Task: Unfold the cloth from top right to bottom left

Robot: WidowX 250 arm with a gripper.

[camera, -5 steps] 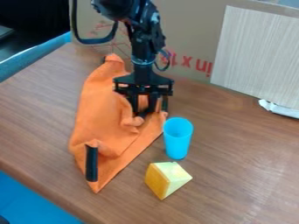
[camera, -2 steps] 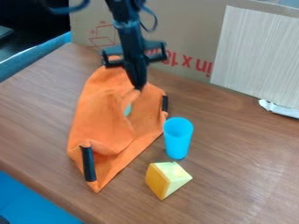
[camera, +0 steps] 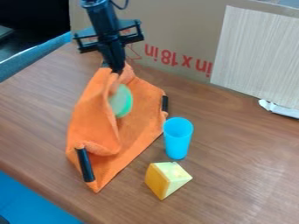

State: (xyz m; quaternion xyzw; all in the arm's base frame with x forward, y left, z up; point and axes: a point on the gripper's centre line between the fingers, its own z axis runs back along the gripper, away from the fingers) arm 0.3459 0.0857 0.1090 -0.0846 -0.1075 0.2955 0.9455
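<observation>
Camera view: toward the upper left, the tool (camera: 118, 71) pinches a raised fold of the orange cloth (camera: 92, 120), left of centre on the worktop (camera: 234, 170). Its right side lies open; I'd say the bunched left needs flattening.

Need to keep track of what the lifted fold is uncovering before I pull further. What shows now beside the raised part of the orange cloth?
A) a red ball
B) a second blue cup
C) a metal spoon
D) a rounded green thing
D: a rounded, pale green thing shows against the orange cloth, just below the claw that holds the raised fold.
</observation>
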